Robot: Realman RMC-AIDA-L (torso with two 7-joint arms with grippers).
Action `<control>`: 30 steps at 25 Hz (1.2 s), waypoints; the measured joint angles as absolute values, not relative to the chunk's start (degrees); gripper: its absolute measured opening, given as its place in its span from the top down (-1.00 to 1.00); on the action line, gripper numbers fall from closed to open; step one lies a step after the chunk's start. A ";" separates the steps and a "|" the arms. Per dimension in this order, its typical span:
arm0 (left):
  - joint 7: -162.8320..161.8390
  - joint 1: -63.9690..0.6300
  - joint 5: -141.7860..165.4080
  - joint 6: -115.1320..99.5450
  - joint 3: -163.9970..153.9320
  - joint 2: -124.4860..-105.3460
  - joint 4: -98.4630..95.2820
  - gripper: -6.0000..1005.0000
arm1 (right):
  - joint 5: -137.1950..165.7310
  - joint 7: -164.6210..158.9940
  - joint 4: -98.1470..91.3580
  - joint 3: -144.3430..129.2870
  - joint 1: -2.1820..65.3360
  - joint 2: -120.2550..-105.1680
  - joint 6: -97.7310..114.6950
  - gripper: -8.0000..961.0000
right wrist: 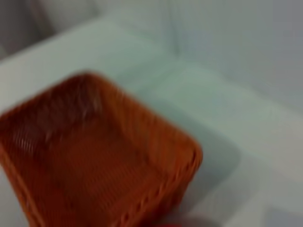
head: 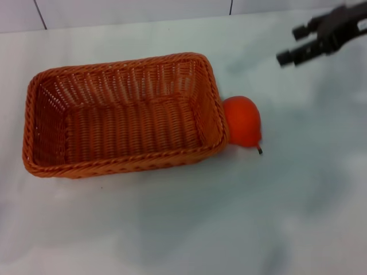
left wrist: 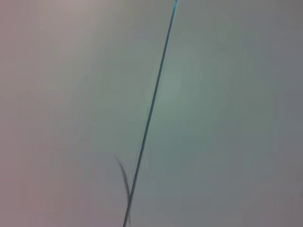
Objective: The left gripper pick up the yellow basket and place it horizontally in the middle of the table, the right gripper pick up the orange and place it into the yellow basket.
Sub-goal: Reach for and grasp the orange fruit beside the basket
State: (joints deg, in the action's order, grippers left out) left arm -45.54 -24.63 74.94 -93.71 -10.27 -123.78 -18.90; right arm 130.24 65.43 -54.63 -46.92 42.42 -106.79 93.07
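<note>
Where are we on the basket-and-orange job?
Done, it seems: the basket lies flat on the table, empty. In hand: the right hand, open, hangs above and to the right of the orange, which sits outside against the basket's right end. Left: grasp the orange and drop it in. The left hand isn't visible.

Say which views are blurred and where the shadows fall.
Head view: fairly sharp; yellow basket and orange throw soft shadows on the table; the right tool is slightly blurred. Right wrist view: heavily blurred basket. Left wrist view: featureless surface, one thin dark line.
</note>
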 joint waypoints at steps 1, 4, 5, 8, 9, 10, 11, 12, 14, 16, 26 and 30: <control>-45.56 -24.86 74.93 -93.55 -10.28 -123.77 -18.85 -0.04 | 132.49 65.25 -54.65 -47.27 43.09 -107.15 93.82 -0.97; -45.61 -25.32 74.90 -93.30 -10.19 -123.77 -18.66 -0.04 | 137.84 65.04 -54.73 -48.46 44.34 -108.88 94.61 -0.97; -45.61 -25.44 74.89 -93.26 -10.19 -123.79 -18.61 -0.04 | 139.29 65.02 -54.77 -48.93 44.57 -109.67 94.56 -0.97; -45.88 -25.59 74.87 -93.29 -10.16 -123.86 -18.50 -0.04 | 143.60 65.06 -54.68 -50.03 45.20 -111.88 93.78 -0.97; -46.15 -25.66 74.86 -93.35 -10.13 -123.89 -18.47 -0.04 | 144.72 65.19 -54.42 -50.18 45.44 -112.54 93.41 -0.97; -46.33 -25.70 74.86 -93.38 -10.12 -123.90 -18.44 -0.04 | 145.45 65.32 -54.05 -50.25 45.65 -113.16 93.18 -0.97; -46.52 -25.72 74.85 -93.37 -10.10 -123.91 -18.38 -0.04 | 145.99 65.45 -53.48 -50.50 45.93 -113.59 92.90 -0.97; -46.54 -25.72 74.84 -93.35 -10.10 -123.91 -18.21 -0.04 | 146.35 65.51 -52.68 -50.90 46.19 -113.93 92.58 -0.97; -46.54 -25.74 74.82 -93.28 -10.11 -123.91 -17.76 -0.04 | 146.52 65.39 -50.69 -52.07 46.70 -114.40 91.25 -0.97; -46.54 -25.74 74.80 -93.35 -10.11 -123.91 -17.21 -0.04 | 146.58 65.22 -48.82 -53.01 47.01 -114.77 89.33 -0.97; -47.24 -26.39 74.79 -93.23 -10.11 -123.86 -16.88 -0.04 | 145.97 66.36 -39.98 -54.01 48.96 -116.11 80.99 -0.96; -47.24 -26.61 74.79 -93.23 -10.19 -123.84 -16.87 0.02 | 145.96 67.03 -38.96 -53.91 49.12 -116.69 79.47 -0.84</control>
